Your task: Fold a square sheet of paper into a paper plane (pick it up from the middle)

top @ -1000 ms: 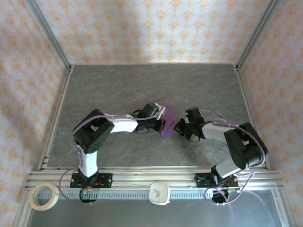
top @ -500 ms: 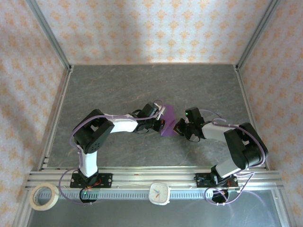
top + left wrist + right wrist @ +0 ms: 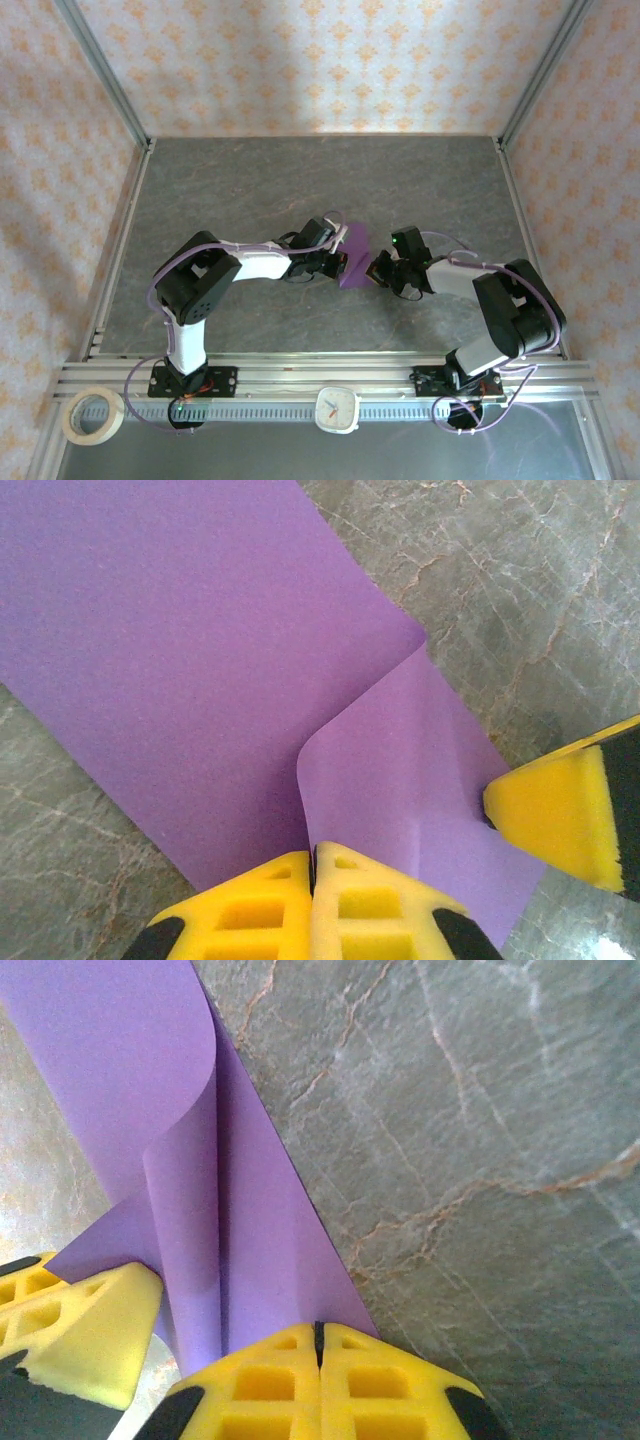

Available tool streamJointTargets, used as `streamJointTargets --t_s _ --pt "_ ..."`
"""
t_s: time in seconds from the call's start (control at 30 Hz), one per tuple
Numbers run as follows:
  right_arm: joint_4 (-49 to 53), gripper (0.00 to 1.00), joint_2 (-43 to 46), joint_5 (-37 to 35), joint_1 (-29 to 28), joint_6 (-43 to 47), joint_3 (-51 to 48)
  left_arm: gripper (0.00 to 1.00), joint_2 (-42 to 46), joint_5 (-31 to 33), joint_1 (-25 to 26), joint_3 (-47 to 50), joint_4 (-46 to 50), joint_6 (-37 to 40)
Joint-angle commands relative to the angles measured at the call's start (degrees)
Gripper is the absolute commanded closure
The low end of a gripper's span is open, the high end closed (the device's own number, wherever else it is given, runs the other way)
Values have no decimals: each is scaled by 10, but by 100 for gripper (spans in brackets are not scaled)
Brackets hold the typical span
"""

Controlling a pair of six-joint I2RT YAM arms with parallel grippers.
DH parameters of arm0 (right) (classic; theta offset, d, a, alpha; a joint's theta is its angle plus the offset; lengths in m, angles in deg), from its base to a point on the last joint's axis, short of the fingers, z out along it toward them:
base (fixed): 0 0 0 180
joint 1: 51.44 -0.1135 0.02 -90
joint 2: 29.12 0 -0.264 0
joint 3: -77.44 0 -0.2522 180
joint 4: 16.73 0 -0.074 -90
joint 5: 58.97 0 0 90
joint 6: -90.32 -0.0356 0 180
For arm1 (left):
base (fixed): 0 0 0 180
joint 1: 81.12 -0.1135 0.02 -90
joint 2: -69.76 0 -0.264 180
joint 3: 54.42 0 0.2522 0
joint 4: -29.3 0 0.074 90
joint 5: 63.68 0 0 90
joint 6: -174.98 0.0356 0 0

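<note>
Purple square sheet of paper (image 3: 180,650) curled over grey desk (image 3: 480,1110), left fingers (image 3: 260,910) pinching its edge, right fingers (image 3: 270,1380) pinching another edge

Grey marble-look desk (image 3: 250,180) boxed in by walls (image 3: 320,60) in cream wallpaper with a little orange pattern, plus aluminium posts (image 3: 100,68) slanting up from the back corners. Along the near edge, a slotted metal rail (image 3: 300,378) right across, with a small white square clock (image 3: 336,408) about midway. Roll of beige tape (image 3: 70,420) lying flat in the near left corner, well apart from the clock.
</note>
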Motion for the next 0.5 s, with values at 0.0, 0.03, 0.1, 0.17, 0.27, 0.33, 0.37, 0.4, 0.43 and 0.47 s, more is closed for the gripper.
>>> streamJointTargets --t_s 0.0,0.03,0.1,0.17,0.27,0.33,0.37,0.4,0.43,0.47 --pt "36 100 -19 -29 -2 8 -3 96 -6 21 -4 5 6 0" --pt "37 100 -19 -29 -2 8 -3 96 -6 22 -5 4 7 -1" --pt "37 100 -18 -30 -2 9 -3 96 -5 22 -5 7 5 -2" --pt "37 100 -19 -30 -2 8 -2 96 -5 22 -5 8 4 -3" --pt "37 100 -20 -30 -2 8 -3 96 -5 20 -4 8 5 -5" --pt "36 100 -18 -30 -2 8 -4 96 -6 23 -5 7 6 -5" --pt "36 100 -18 -30 -2 9 -4 96 -6 26 -5 6 6 -5" --pt "36 100 -19 -30 -2 9 -3 96 -6 28 -5 6 7 -6" --pt "36 100 -19 -30 -2 9 -4 96 -7 31 -5 5 10 -7" --pt "36 100 -18 -30 -2 8 -4 96 -7 31 -5 5 11 -7"
